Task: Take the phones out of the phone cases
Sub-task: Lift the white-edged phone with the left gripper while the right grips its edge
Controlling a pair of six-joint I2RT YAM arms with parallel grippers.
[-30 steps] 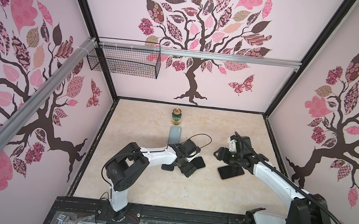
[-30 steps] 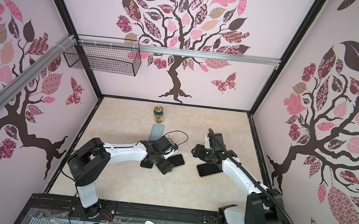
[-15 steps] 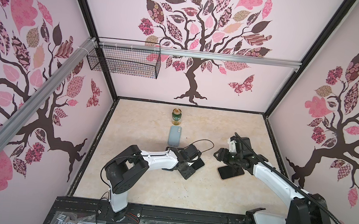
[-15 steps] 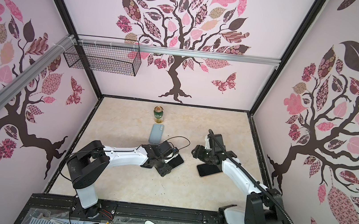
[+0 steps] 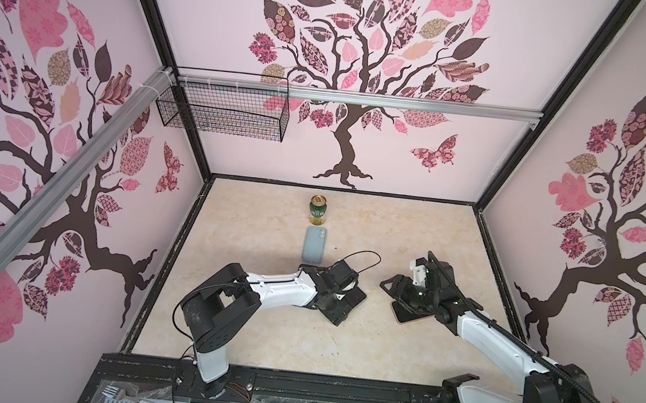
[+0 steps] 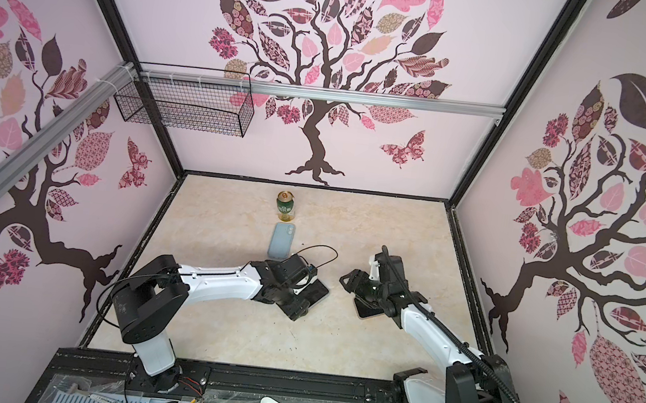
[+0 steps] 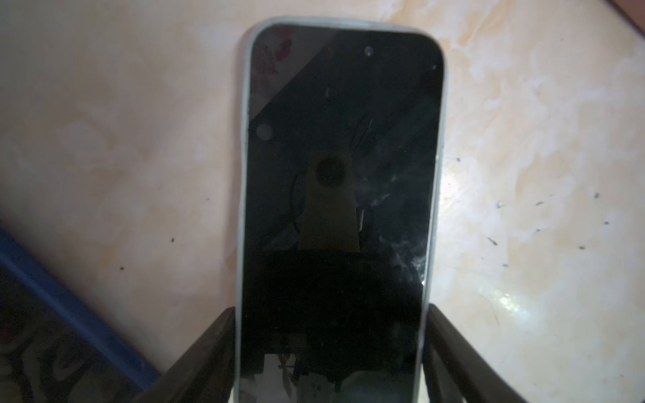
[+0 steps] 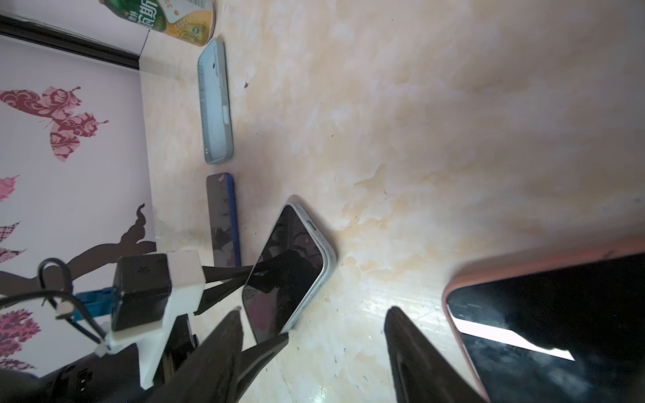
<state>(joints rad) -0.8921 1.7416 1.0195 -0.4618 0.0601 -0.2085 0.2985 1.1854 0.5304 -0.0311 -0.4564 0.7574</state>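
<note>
My left hand (image 7: 330, 314) pinches the long sides of a phone (image 7: 342, 157), which lies screen-up in its pale case (image 7: 243, 139) on the table (image 7: 122, 122). My right hand (image 8: 314, 310) is spread and empty beside a pink-cased phone (image 8: 558, 331).

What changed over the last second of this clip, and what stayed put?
The left gripper moved a little toward the front, and narrowed its jaws onto the pale-cased phone; its fingers now sit against both long edges. The right gripper stayed open and shifted a little toward the front and turned. The pale-cased phone, the pink-cased phone, the light blue case and the can lie where they were.
</note>
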